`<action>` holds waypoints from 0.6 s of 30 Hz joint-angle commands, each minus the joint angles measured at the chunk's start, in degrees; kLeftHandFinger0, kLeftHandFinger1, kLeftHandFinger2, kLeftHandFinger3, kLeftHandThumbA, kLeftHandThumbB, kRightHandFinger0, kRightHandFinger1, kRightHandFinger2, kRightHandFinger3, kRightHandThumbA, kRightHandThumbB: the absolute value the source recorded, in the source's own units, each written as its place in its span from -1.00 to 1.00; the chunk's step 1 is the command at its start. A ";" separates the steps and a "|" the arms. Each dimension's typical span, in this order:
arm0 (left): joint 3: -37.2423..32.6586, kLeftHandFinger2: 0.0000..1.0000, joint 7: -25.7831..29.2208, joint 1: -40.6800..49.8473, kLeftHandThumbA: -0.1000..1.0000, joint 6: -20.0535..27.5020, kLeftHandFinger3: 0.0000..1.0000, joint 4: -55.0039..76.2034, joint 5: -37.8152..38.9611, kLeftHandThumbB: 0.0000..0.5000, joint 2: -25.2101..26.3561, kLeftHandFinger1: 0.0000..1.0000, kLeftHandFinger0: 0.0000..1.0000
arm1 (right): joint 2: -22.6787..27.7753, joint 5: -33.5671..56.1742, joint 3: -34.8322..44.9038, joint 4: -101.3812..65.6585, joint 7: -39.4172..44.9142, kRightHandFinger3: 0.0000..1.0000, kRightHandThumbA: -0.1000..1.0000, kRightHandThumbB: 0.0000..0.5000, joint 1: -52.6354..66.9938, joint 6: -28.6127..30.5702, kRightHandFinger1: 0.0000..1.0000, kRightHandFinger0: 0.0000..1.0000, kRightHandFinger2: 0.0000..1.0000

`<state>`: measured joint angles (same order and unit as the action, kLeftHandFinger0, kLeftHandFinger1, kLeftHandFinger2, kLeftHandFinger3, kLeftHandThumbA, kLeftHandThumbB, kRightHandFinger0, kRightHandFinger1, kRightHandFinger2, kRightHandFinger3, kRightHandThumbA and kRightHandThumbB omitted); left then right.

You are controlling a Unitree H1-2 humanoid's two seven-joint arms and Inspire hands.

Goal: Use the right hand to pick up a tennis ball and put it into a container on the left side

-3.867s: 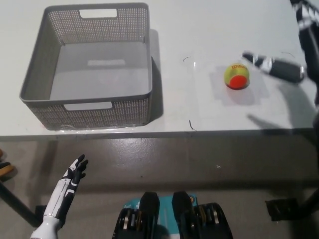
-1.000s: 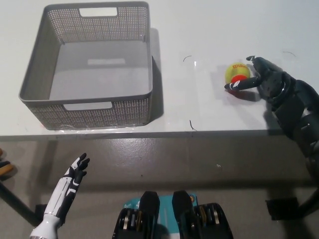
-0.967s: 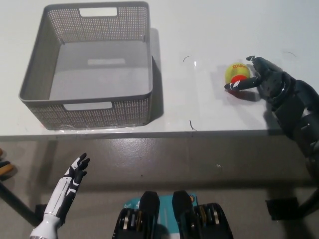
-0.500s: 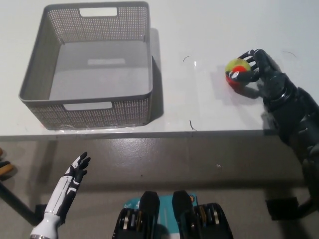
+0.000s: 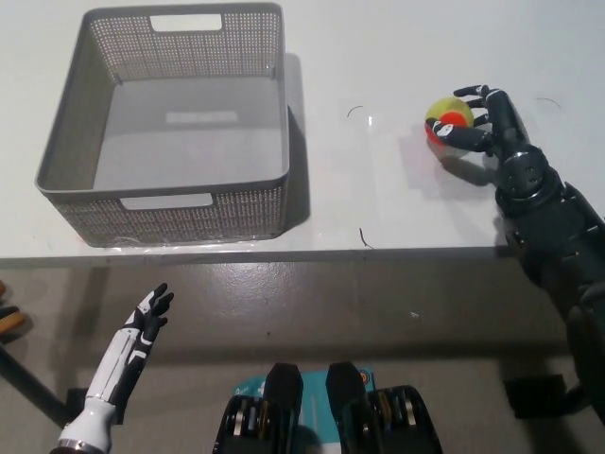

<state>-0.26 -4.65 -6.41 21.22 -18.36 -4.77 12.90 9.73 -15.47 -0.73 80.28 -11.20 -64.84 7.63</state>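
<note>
The black right robot hand (image 5: 484,121) gripped the tennis ball (image 5: 447,120), so lifting leftward toward the mesh basket (image 5: 163,206) seemingly came next.

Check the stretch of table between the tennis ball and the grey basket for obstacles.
Nothing visible lies between them. The right hand grips the tennis ball, and the white table is bare up to the basket, whose near wall the ball must clear.

Bright, sharp, soft shadows (mild glare)
</note>
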 commanded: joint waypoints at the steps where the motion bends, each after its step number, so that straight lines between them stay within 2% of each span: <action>1: 0.36 1.00 -0.62 -0.44 1.00 1.70 1.00 0.74 1.08 0.02 0.95 1.00 1.00 | -0.14 5.72 3.28 -1.80 -0.42 0.40 -1.00 -0.46 -2.75 6.37 -0.35 -1.00 0.44; 6: 0.15 1.00 -0.62 -0.47 1.00 1.78 1.00 0.34 0.49 0.06 1.05 1.00 1.00 | -2.29 6.60 3.85 -7.32 0.33 0.41 -1.00 -0.55 -4.88 9.71 -0.25 -1.00 0.48; 9: 0.10 1.00 -0.60 -0.51 1.00 2.02 1.00 -0.10 0.51 0.04 0.87 1.00 1.00 | -3.88 6.86 3.28 -12.46 1.44 0.38 -1.00 -0.49 -5.36 9.95 -0.22 -1.00 0.45; 12: 0.27 1.00 -0.76 -0.20 1.00 1.92 1.00 -0.07 1.18 0.05 0.63 1.00 1.00 | -5.87 6.92 2.65 -17.38 2.06 0.39 -1.00 -0.47 -5.47 9.03 -0.23 -1.00 0.43; 16: 0.13 1.00 -0.61 -0.08 1.00 2.02 1.00 0.08 0.60 0.05 0.72 1.00 1.00 | -9.06 6.47 1.00 -24.93 3.41 0.44 -1.00 -0.46 -6.00 4.82 -0.38 -1.00 0.33; 18: 0.12 1.00 -0.63 -0.16 1.00 2.00 1.00 -0.03 0.58 0.08 0.75 1.00 1.00 | -9.95 6.05 0.40 -25.90 3.20 0.47 -1.00 -0.42 -6.57 3.62 -0.35 -1.00 0.37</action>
<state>-0.26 -4.97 -6.21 21.24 -18.59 -4.74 12.96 1.28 -10.15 0.88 58.73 -9.47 -66.06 12.34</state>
